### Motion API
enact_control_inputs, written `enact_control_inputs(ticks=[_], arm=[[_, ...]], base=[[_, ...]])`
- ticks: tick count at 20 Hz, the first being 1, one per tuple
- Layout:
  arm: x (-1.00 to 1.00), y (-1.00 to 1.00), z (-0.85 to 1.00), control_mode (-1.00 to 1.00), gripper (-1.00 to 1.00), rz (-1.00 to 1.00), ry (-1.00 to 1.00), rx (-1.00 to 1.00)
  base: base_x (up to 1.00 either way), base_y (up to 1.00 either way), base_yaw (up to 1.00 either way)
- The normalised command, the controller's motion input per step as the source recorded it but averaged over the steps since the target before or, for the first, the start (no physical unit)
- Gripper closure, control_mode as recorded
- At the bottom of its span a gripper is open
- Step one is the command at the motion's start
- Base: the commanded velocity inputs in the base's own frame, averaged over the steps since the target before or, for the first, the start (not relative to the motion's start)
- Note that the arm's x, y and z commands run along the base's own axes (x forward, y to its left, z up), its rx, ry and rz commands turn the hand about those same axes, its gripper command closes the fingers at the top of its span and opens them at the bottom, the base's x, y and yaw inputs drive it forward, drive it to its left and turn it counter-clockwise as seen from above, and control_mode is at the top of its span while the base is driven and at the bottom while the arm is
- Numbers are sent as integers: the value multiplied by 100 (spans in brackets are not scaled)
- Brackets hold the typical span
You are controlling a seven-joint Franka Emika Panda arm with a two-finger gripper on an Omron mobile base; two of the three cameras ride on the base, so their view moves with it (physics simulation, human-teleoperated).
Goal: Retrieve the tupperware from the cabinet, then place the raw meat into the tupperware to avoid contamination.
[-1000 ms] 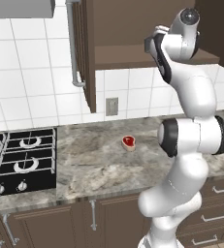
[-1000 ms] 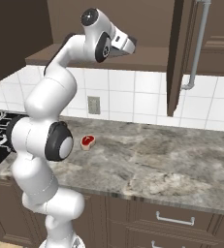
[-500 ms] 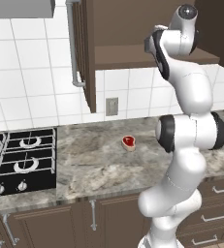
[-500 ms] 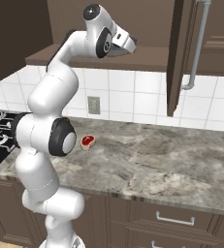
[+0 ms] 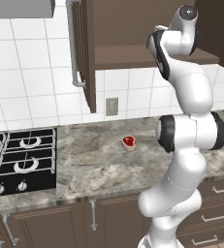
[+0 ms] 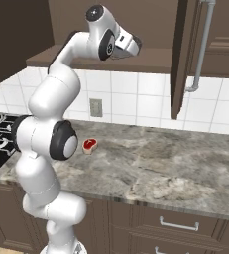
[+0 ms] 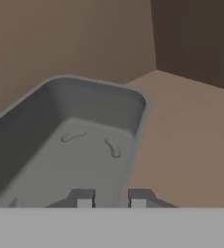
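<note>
Pincer (image 7: 111,197) inside open cabinet (image 5: 133,29), tips straddling right wall of tupperware (image 7: 74,145); grip state indeterminate. Raw meat (image 5: 128,142) on counter (image 5: 99,164).

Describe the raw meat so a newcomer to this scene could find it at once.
Start at the black gas stove on the marbled grey counter. To its right, below the wall outlet, lies the raw meat: a tiny red piece with a pale rim, alone on the stone.
</note>
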Motion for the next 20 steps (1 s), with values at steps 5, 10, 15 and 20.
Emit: enact_control_inputs(ticks=[5,10,15,20], arm=[[1,0,-27,-100,100,2,-23,0],[-4,0,6,-100,100,1,-18,1],[-12,0,57,-100,100,0,1,7],[-23,0,81,-100,100,4,1,9]], base=[[0,0,0],[0,0,0],[0,0,0],[0,0,0]])
